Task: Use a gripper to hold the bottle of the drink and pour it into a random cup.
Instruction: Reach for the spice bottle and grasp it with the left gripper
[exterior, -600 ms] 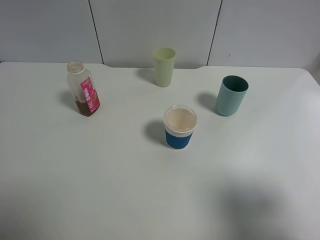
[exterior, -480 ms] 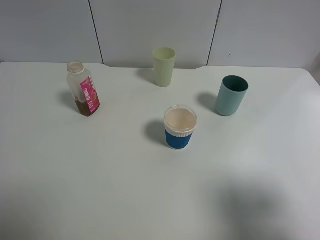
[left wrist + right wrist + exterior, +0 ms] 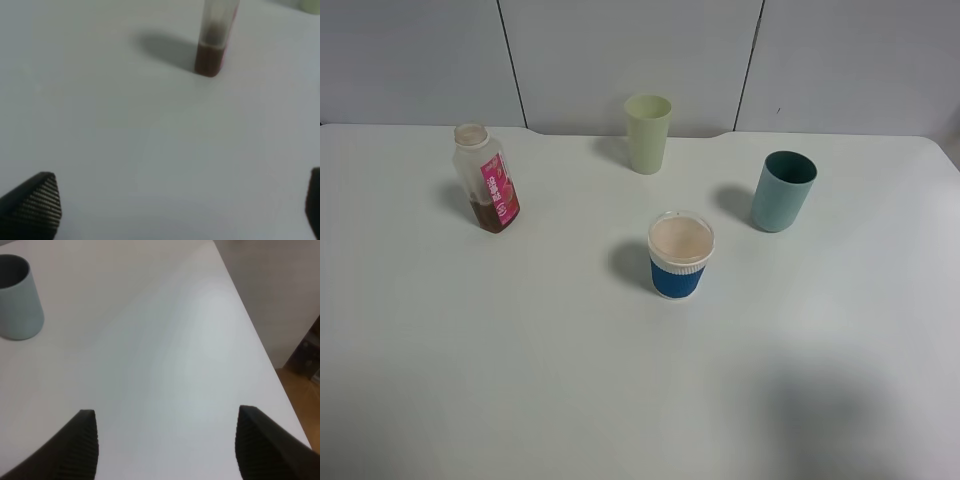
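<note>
The bottle of the drink stands upright and capless at the table's left rear, with a pink label and a little brown drink at the bottom. The cup, white with a blue ribbed sleeve, stands near the middle and looks empty. Neither gripper shows in the exterior high view. In the left wrist view my left gripper is open and empty, its dark fingertips wide apart, with the bottle some way ahead. My right gripper is open and empty above bare table.
A pale green tumbler stands at the back centre. A teal tumbler stands right of the cup and also shows in the right wrist view. The table's right edge drops to the floor.
</note>
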